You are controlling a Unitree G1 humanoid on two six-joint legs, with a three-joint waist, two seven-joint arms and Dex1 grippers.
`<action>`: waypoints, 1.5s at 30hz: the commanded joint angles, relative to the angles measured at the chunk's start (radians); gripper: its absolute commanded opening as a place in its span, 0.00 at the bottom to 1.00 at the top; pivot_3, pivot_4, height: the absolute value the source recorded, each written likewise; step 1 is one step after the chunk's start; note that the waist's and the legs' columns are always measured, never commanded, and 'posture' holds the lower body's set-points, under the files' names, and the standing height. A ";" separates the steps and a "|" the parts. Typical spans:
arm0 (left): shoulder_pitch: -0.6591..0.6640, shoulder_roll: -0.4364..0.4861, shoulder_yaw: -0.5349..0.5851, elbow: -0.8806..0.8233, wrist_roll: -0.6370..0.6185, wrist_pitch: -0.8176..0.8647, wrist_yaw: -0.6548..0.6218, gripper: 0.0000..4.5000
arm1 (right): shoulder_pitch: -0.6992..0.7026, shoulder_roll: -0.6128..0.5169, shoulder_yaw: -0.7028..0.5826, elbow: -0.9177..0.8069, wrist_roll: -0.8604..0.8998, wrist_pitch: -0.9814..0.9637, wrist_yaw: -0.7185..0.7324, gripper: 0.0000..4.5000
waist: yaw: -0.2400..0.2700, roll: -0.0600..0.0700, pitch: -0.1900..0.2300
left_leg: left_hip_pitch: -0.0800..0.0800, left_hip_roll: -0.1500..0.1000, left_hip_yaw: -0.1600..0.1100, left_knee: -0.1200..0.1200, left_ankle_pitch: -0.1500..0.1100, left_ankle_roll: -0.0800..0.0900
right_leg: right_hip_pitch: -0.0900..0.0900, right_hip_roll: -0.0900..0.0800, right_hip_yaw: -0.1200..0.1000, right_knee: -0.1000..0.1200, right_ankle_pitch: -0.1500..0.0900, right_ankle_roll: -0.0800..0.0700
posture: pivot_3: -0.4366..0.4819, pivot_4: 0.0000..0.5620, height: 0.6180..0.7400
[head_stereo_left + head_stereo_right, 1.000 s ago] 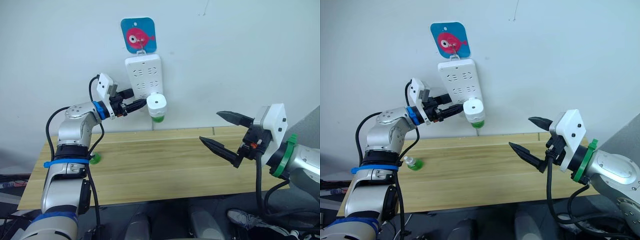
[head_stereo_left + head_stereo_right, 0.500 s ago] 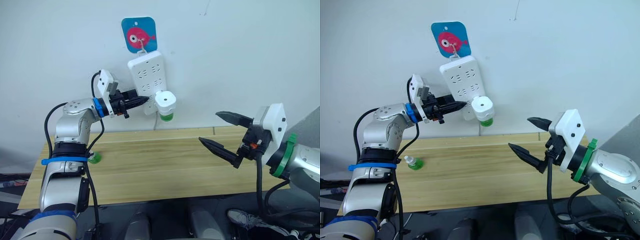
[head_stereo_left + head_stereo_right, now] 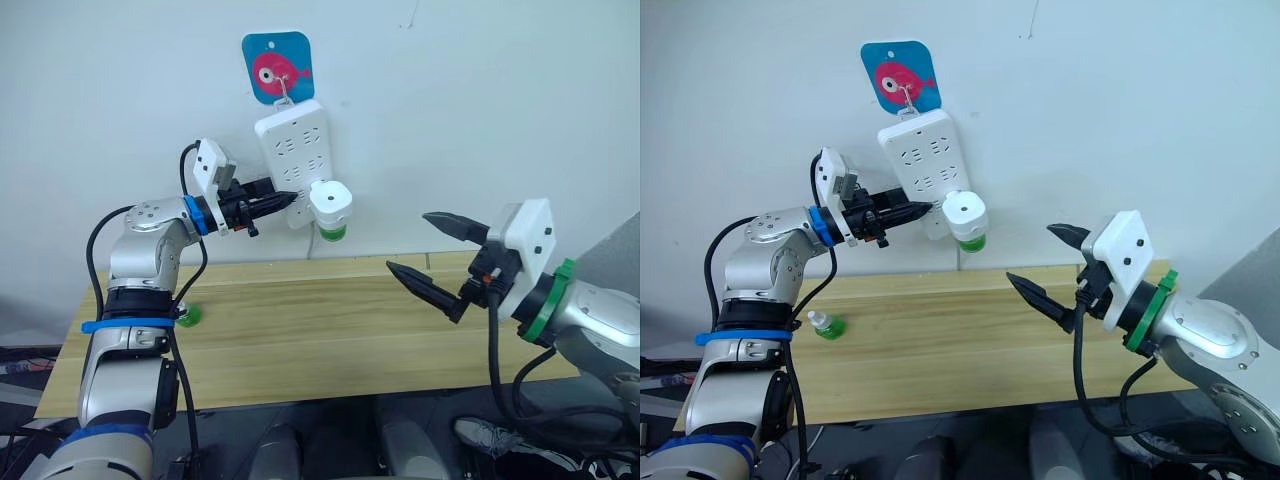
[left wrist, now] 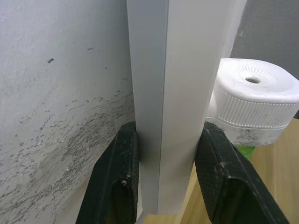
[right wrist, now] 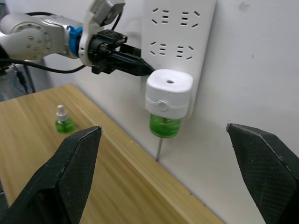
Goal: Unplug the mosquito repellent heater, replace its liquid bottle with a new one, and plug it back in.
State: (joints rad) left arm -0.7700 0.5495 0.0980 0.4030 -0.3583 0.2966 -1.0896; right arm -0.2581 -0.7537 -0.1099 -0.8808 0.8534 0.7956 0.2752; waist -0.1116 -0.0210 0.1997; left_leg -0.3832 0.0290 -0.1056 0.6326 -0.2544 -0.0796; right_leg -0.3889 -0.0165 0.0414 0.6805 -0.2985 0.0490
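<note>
Upper centre: my left gripper has its fingers clamped on the socket strip, tilted on its hook; the mosquito repellent heater remains plugged in. My right gripper is spread wide, empty. A skewed pull could unhook the strip.

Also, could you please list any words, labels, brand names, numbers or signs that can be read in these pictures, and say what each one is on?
None can be read.
The blue wall hook plate: a pink fish picture, no lettering.
The white socket strip: slots, no legible marking.
The mosquito repellent heater: a round button, no readable text.
The small green bottle on the table: no label visible.
</note>
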 commanded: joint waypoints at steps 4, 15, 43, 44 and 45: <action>0.002 -0.003 0.023 -0.037 -0.016 -0.018 0.029 0.29 | -0.034 0.055 0.021 0.006 0.011 0.007 -0.028 1.00 | 0.000 0.000 0.000 | 0.000 0.000 0.000 0.000 0.000 0.000 | 0.000 0.000 0.000 0.000 0.001 -0.002 | 0.30 0.33 0.88; 0.003 -0.010 0.006 -0.032 -0.015 -0.033 0.028 0.29 | -0.118 0.247 0.211 0.030 -0.187 0.072 -0.243 1.00 | -0.001 0.001 0.001 | 0.000 0.000 0.000 0.000 0.000 0.000 | 0.000 0.000 0.000 0.001 0.001 -0.002 | 0.29 0.34 0.88; -0.009 -0.007 -0.006 -0.031 -0.010 -0.033 0.018 0.29 | -0.323 0.644 0.396 0.356 -0.526 0.080 -0.279 1.00 | 0.000 0.002 0.002 | -0.001 -0.001 -0.002 0.000 0.000 0.000 | -0.001 -0.001 -0.001 0.001 0.001 -0.002 | 0.30 0.35 0.88; -0.009 -0.007 -0.006 -0.031 -0.009 -0.033 0.018 0.29 | -0.330 0.652 0.400 0.373 -0.541 0.071 -0.279 1.00 | 0.000 0.002 0.002 | -0.001 -0.001 -0.002 0.000 0.000 0.000 | -0.001 -0.001 -0.001 0.001 0.001 -0.002 | 0.30 0.34 0.88; -0.009 -0.007 -0.006 -0.031 -0.009 -0.033 0.018 0.29 | -0.337 0.659 0.401 0.391 -0.555 0.063 -0.279 1.00 | 0.000 0.002 0.002 | -0.001 -0.001 -0.002 0.000 0.000 0.000 | -0.001 -0.001 -0.001 0.001 0.001 -0.002 | 0.30 0.34 0.88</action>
State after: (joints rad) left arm -0.7612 0.5388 0.0944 0.3973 -0.3724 0.2780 -1.0764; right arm -0.5711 -0.1064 0.2946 -0.4858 0.3237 0.8843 -0.0059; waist -0.1119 -0.0190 0.2020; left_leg -0.3840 0.0283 -0.1077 0.6325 -0.2543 -0.0796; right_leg -0.3896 -0.0174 0.0400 0.6816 -0.2971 0.0467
